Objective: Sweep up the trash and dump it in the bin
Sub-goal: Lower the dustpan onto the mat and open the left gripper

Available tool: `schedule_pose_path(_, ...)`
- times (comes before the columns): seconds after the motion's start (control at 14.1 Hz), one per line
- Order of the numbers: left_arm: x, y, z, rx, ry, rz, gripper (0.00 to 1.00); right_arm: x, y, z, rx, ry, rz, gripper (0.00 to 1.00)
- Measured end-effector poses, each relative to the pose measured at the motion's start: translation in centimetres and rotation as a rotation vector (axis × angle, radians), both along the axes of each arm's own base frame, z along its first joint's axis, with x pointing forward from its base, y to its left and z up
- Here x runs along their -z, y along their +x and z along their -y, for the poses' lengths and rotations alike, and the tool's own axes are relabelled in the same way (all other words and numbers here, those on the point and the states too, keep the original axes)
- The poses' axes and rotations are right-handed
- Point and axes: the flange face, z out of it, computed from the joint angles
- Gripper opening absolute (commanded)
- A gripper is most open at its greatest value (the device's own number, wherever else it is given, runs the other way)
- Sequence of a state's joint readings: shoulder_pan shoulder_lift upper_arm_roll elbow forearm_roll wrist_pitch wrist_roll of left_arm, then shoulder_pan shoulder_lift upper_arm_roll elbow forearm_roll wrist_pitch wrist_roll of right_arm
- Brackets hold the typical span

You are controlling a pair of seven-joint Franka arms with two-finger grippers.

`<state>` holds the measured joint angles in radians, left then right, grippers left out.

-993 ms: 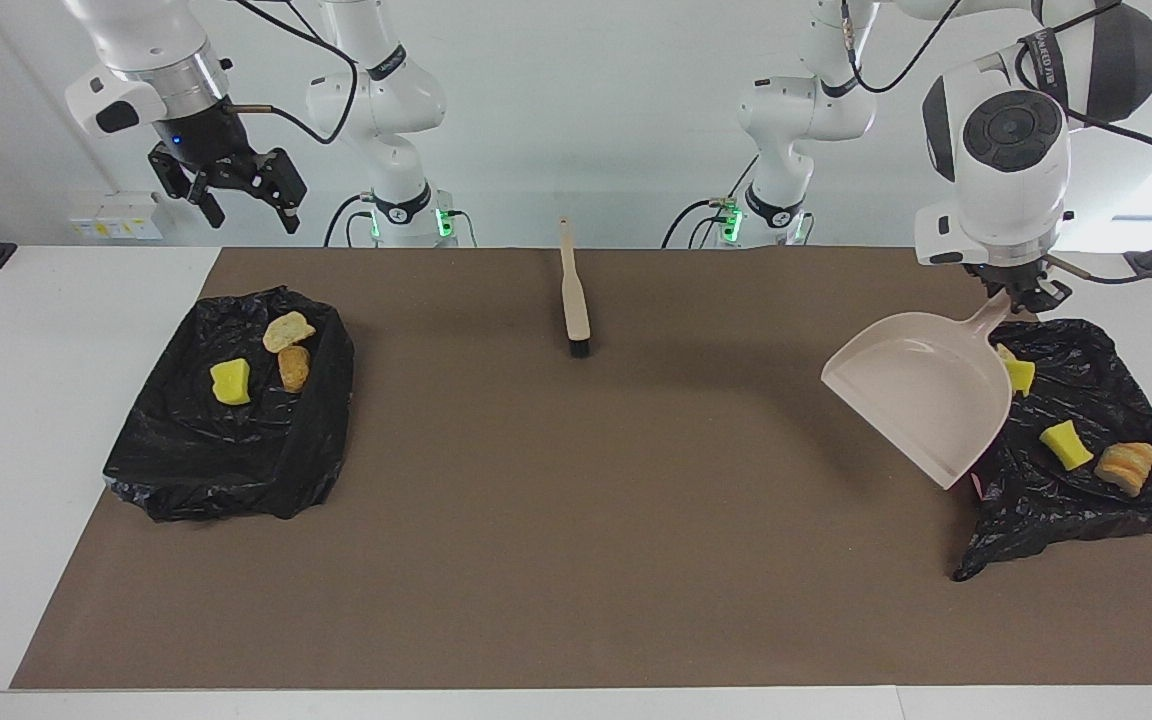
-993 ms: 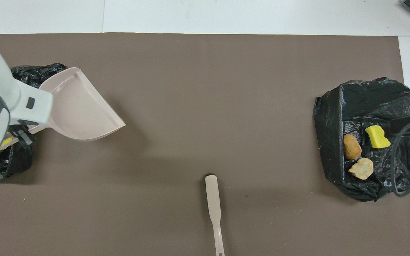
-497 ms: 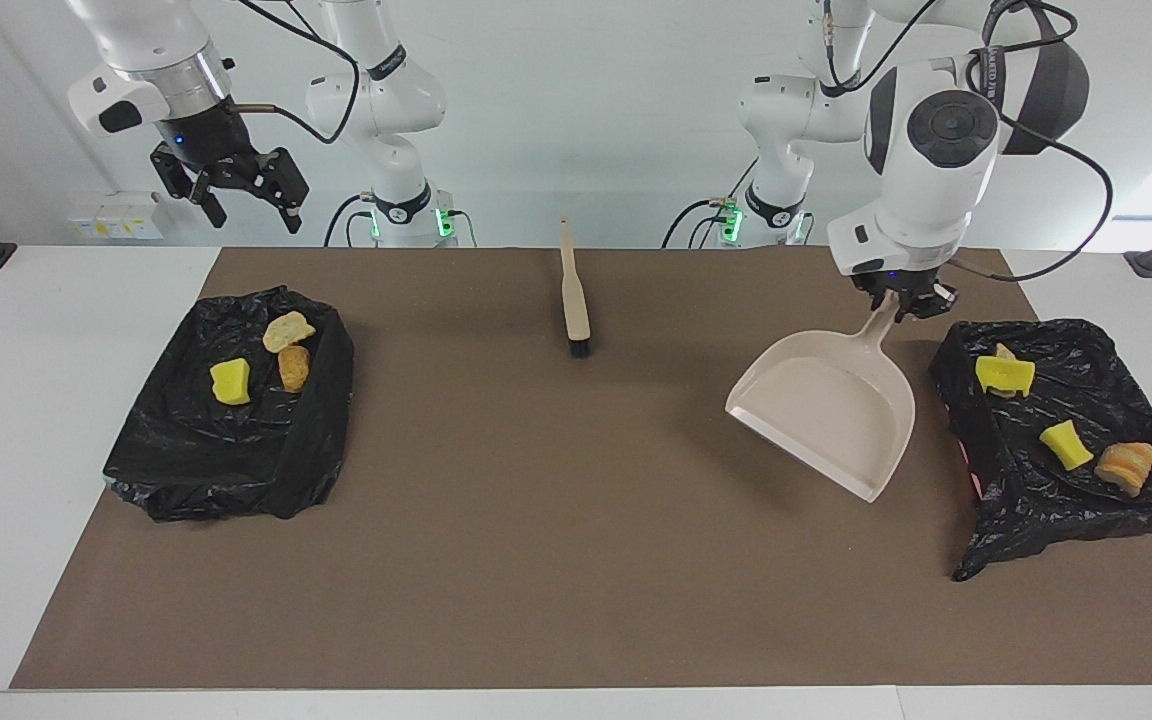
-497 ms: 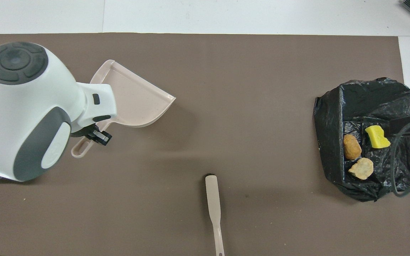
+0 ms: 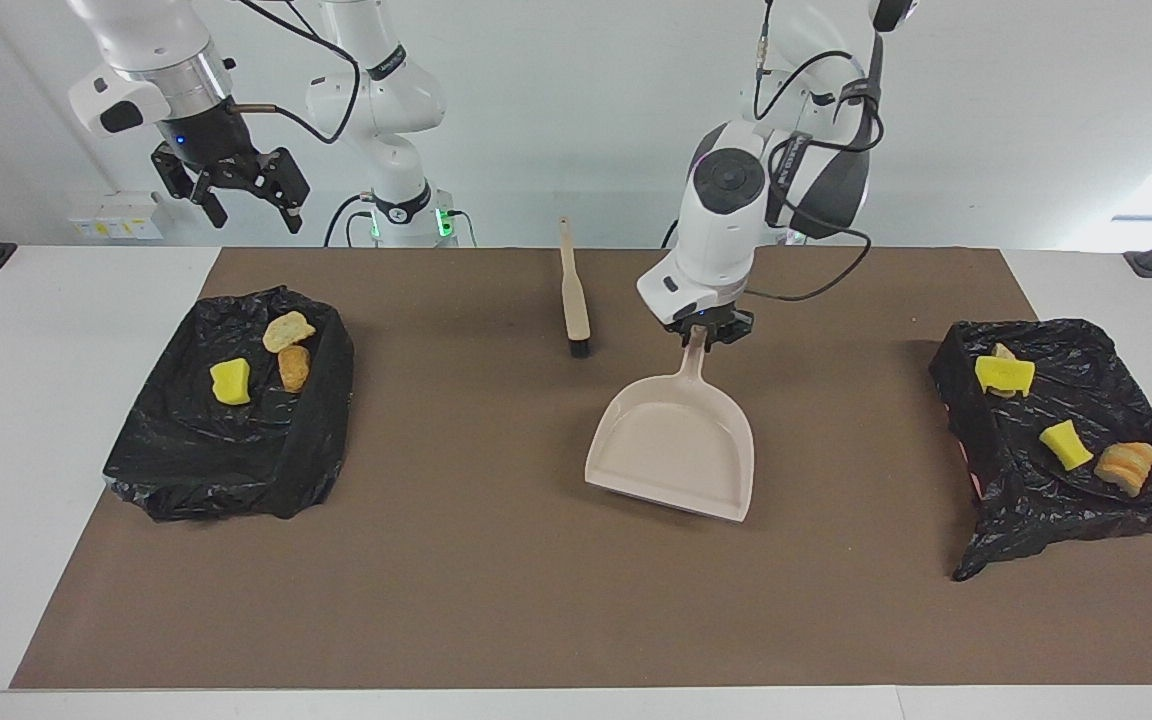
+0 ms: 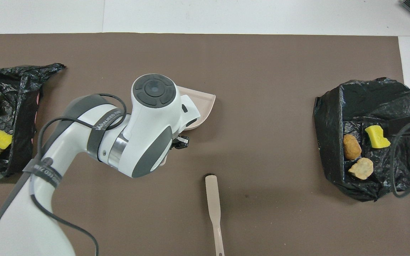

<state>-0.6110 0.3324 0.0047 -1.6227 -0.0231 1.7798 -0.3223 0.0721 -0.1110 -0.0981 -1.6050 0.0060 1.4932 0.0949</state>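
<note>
The bench (image 5: 56, 330) carries a brown mat (image 5: 496, 580) that runs nearly to its edges; the mat's middle, away from the robots, is open room.

Toward the right arm's end, a black-lined bin (image 5: 226, 440) holds three pieces of trash: a yellow sponge chunk (image 5: 230, 382), a tan bread lump (image 5: 288, 330) and an orange-brown lump (image 5: 294, 367). The right end effector (image 5: 244, 198) hangs above this bin's robot-side edge with its fingers spread wide and nothing between them; the right arm waits.

At the mat's middle, nearest the robots, a beige brush (image 5: 573, 295) lies flat, bristles pointing away from the robots. Just beside it, the left end effector (image 5: 704, 330) is clamped tight on the handle of the beige dustpan (image 5: 674, 450). The pan is over the mat's centre, its mouth pointing away from the robots, and shows no trash inside.

Toward the left arm's end, a second black-lined bin (image 5: 1066, 490) holds four pieces, well apart from the dustpan: a yellow chunk (image 5: 1004, 374) touching a small tan lump (image 5: 1004, 351), another yellow chunk (image 5: 1066, 445) and an orange lump (image 5: 1126, 467).
</note>
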Motion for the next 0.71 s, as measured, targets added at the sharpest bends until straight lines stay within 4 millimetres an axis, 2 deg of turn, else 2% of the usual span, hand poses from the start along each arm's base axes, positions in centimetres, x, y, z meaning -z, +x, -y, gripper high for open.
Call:
schedule_pose_path(0.14,0.5,1.0,2.0,-0.071,-0.036,0.023,0.00,0.0,0.0,0.0,0.000,0.000,0.000,1.00)
schedule_pose_path(0.43,2.8,1.0,7.3,-0.207,-0.054,0.075,0.00,0.0,0.0,-0.3,-0.006,0.000,0.000,1.00)
schedule_pose_path(0.5,3.4,1.1,8.3,-0.233,-0.067,0.094,0.18,0.0,0.0,-0.3,-0.006,0.000,0.000,1.00)
schedule_pose_path(0.64,4.3,1.5,8.9,-0.256,-0.078,0.112,1.00,0.0,0.0,-0.3,-0.005,0.000,0.000,1.00)
schedule_pose_path(0.71,4.3,1.8,8.5,-0.266,-0.077,0.117,1.00,0.0,0.0,-0.3,-0.005,0.000,0.000,1.00)
